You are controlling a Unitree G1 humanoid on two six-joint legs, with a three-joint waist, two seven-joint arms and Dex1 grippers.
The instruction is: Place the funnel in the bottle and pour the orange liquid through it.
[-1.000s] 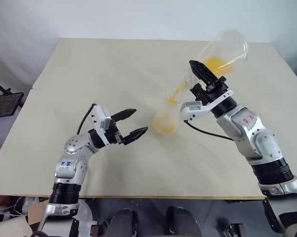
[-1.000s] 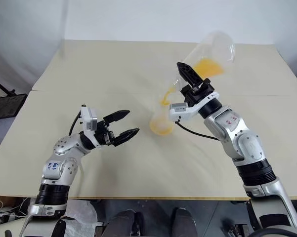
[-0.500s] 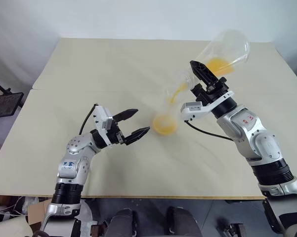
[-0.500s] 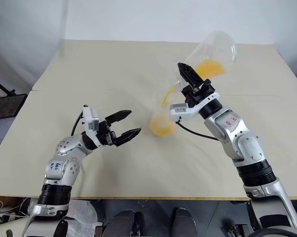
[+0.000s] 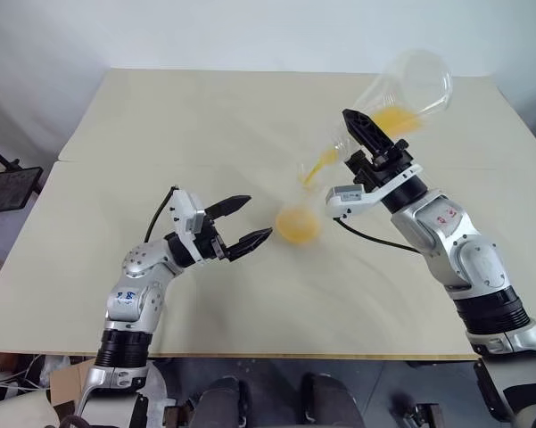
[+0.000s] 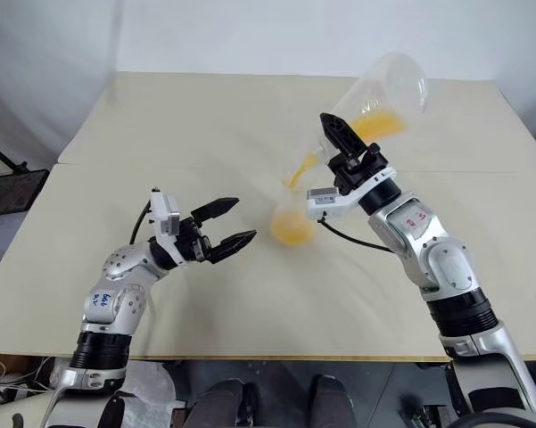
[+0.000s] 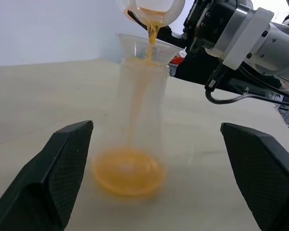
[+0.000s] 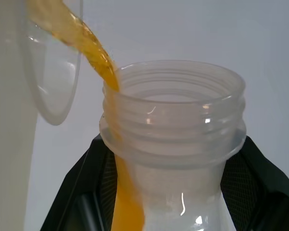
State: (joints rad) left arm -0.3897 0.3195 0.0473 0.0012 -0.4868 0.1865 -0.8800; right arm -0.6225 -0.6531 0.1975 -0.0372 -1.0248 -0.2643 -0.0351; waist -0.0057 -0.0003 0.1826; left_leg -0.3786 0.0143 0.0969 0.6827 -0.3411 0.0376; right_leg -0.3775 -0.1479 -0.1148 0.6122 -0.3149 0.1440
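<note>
Right gripper (image 5: pixel 364 141): fingers clamped on the neck of a tilted flask (image 5: pixel 408 87), held high over the counter's right half.
Orange liquid (image 7: pixel 128 173): a thin stream runs from the tilted flask's mouth into the funnel; a pool lies in the bottle's base.
Funnel (image 7: pixel 145 47): seated in the bottle's neck, cone mouth up.
Bottle (image 7: pixel 134 130): upright near the middle of the counter (image 5: pixel 205 116).
Left gripper (image 5: pixel 241 223): fingers spread wide, empty, just beside the bottle, pointing at it.
</note>
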